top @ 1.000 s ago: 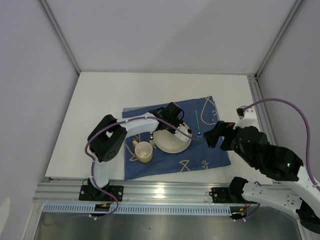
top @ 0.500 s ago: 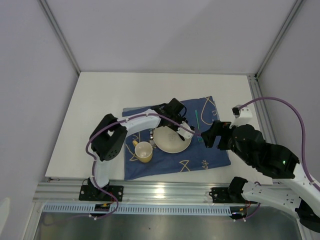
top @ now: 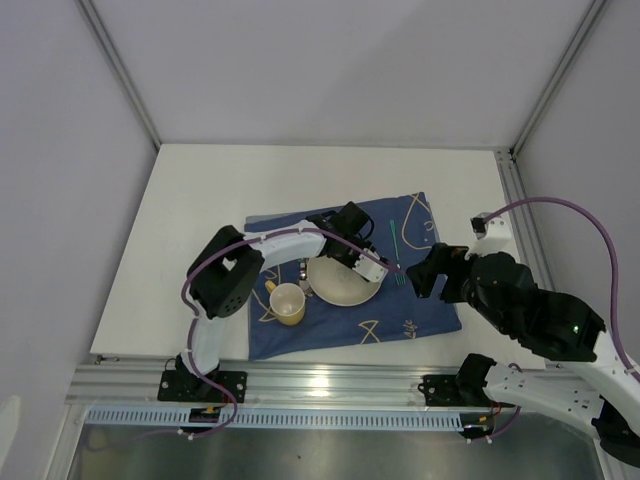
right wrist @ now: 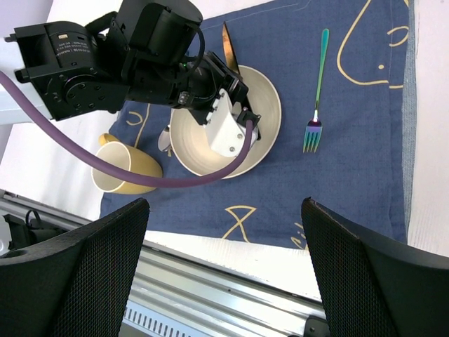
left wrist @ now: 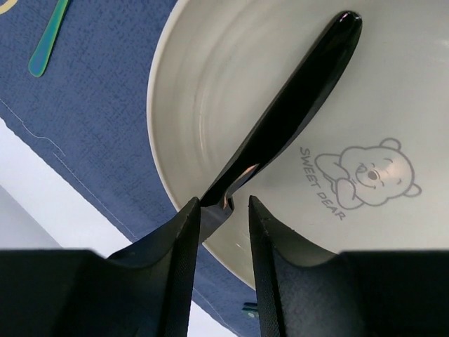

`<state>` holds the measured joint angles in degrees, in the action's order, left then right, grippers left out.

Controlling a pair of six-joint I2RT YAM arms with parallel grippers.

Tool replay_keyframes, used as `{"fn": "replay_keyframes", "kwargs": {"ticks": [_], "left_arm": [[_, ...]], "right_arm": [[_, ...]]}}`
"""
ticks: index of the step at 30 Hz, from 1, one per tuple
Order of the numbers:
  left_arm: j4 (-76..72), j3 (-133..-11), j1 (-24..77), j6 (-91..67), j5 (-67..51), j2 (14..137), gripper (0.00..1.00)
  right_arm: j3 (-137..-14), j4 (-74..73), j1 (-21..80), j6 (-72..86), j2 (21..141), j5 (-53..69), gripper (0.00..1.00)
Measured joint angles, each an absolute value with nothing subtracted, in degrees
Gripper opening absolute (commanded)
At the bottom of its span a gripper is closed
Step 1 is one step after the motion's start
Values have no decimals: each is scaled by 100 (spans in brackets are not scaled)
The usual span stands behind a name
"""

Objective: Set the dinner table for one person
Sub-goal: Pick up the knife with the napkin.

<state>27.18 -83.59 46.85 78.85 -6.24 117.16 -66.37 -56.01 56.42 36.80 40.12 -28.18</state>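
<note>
A dark utensil point(left wrist: 295, 98) is between the left gripper's open fingers over the bowl point(left wrist: 203, 84); the cloth point(top: 400, 315) is spread on the dinner table point(top: 200, 200); the right gripper point(right wrist: 224, 207) is held wide, empty; next, the utensil is probably to be laid beside the bowl.

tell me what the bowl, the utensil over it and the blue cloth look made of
Bowl: likely glazed ceramic, cream and glossy, with a printed bear. Utensil: probably polished metal, dark with mirror-like reflections. Cloth: woven fabric, matte, with visible weave and a stitched hem.
</note>
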Motion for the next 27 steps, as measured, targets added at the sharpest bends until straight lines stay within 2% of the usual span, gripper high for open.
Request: {"fn": "replay_keyframes", "kwargs": {"ticks": [10, 13, 15, 17, 19, 27], "left_arm": [[2679, -8541, 4696, 7896, -617, 11990, 40], [2731, -8659, 4696, 7887, -624, 12066, 37], [2775, -8700, 4696, 7876, -635, 12088, 33], [2823, -8718, 4696, 7828, -648, 12097, 21], [2873, -8729, 4696, 7813, -646, 12099, 2], [2947, -8838, 4694, 7791, -642, 12097, 0]], "right_arm": [[-6637, -5732, 5642, 3778, 3927, -2816, 93], [-6637, -5743, 5642, 3795, 3907, -2814, 93], [-6637, -5747, 5642, 3795, 3907, -2810, 93], [-6637, -5749, 5642, 3795, 3907, -2810, 93], [-6637, -5749, 5642, 3798, 3907, -2808, 93], [-6637, -5747, 5642, 3800, 3907, -2808, 93]]}}
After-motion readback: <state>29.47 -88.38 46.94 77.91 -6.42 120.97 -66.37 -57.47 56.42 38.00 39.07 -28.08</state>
